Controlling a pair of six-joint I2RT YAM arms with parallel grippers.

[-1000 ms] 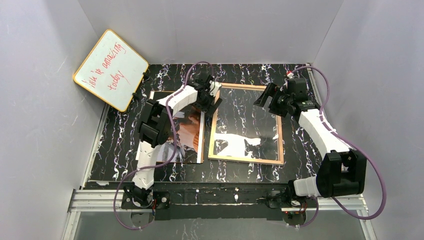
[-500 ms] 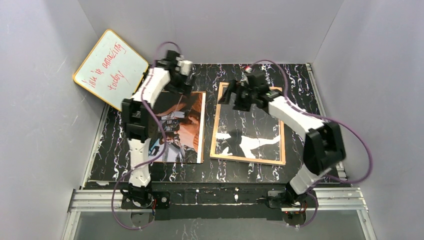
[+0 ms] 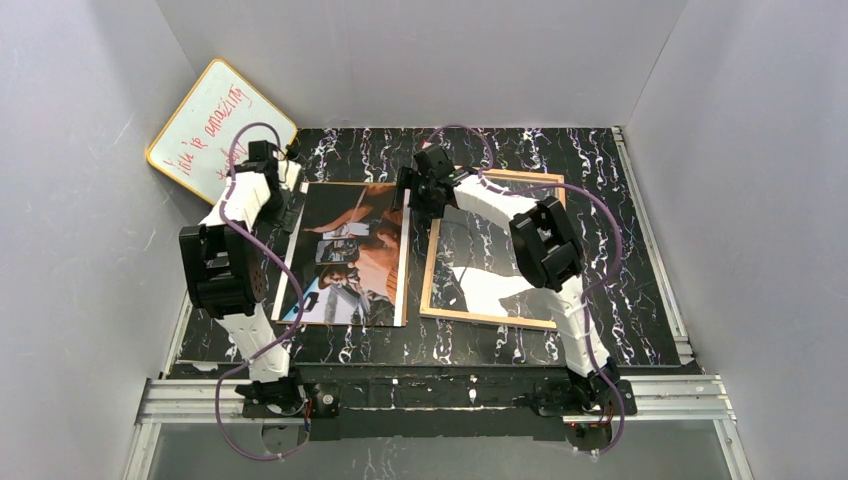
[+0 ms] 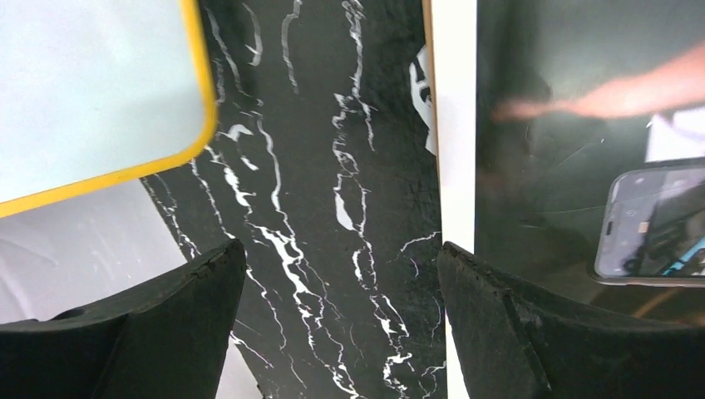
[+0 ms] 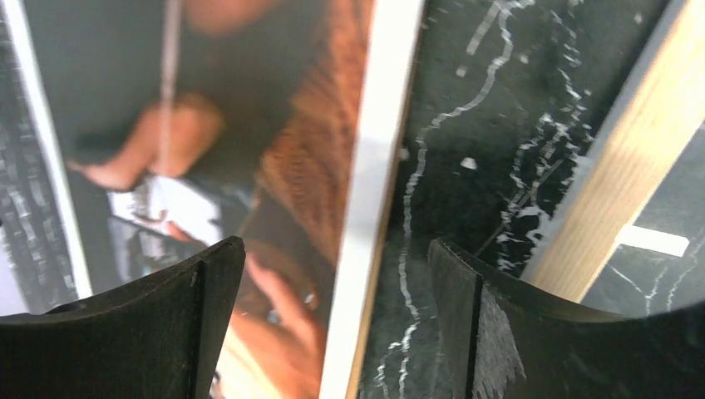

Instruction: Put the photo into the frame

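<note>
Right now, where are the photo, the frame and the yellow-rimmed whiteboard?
photo (image 3: 358,255), top view, middle of the print.
frame (image 3: 480,318), top view, near wooden rail.
yellow-rimmed whiteboard (image 3: 205,122), top view, white writing surface.

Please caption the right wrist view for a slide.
Open right gripper above edge of dark, white-bordered paper photo, beside tan wooden frame.

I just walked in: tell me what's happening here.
The job is getting the photo into the frame. Both lie flat on the table, side by side, apart. The left pincer is open by the photo's far-left corner, the right pincer open over its far-right edge; neither holds anything.
</note>
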